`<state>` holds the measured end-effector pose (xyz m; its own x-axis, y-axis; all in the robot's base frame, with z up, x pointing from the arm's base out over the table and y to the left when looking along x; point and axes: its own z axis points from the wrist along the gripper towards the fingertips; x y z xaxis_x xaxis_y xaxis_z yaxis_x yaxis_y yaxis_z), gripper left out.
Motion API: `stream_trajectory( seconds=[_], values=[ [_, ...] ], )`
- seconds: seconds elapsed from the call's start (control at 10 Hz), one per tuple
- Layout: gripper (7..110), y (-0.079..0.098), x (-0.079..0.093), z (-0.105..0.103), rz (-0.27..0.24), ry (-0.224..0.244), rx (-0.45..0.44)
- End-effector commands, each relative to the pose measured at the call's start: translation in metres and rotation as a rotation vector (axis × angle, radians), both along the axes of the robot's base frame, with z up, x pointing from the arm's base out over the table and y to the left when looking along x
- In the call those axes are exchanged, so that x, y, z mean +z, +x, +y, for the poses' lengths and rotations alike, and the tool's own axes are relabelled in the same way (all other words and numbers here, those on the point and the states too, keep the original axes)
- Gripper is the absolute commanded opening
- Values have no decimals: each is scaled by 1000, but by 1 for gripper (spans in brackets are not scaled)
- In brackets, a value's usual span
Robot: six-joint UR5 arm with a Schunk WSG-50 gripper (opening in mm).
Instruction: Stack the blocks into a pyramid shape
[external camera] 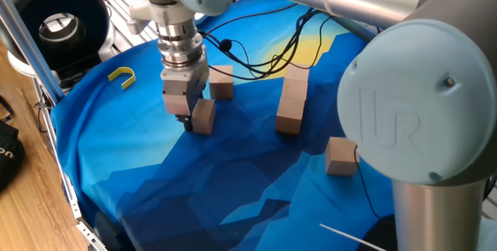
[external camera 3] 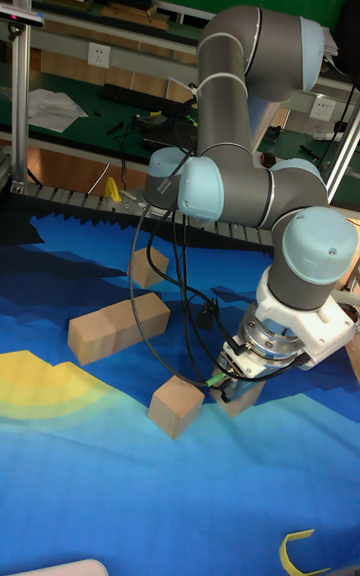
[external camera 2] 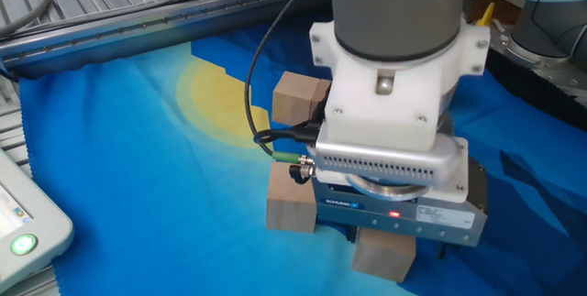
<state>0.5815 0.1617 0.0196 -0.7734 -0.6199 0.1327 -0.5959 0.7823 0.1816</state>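
Observation:
My gripper [external camera: 196,117] hangs low over the blue cloth, open, with its fingers [external camera: 186,120] on either side of one wooden block [external camera: 205,116]. From the other fixed view the gripper [external camera 2: 394,244] covers most of that block [external camera 2: 383,257]. A second loose block [external camera: 221,81] sits just behind it, apart from it [external camera 2: 292,204]. Three blocks stand touching in a row [external camera: 293,99] to the right. Another single block [external camera: 340,156] lies near the arm's base. In the tall fixed view the gripper [external camera 3: 238,398] hides most of the straddled block [external camera 3: 246,398].
A small yellow U-shaped piece [external camera: 122,76] lies at the far left of the cloth. A black cable [external camera: 256,57] trails over the cloth behind the blocks. A black round device [external camera: 58,22] and metal rails stand beyond the cloth's left edge.

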Motion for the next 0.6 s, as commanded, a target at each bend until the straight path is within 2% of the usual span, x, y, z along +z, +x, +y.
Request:
stream_trajectory(
  seconds=[0.0, 0.5],
  values=[
    [88, 0, 0, -3, 2, -4, -2],
    [88, -8, 8, -9, 24, -1, -4]
  ],
)
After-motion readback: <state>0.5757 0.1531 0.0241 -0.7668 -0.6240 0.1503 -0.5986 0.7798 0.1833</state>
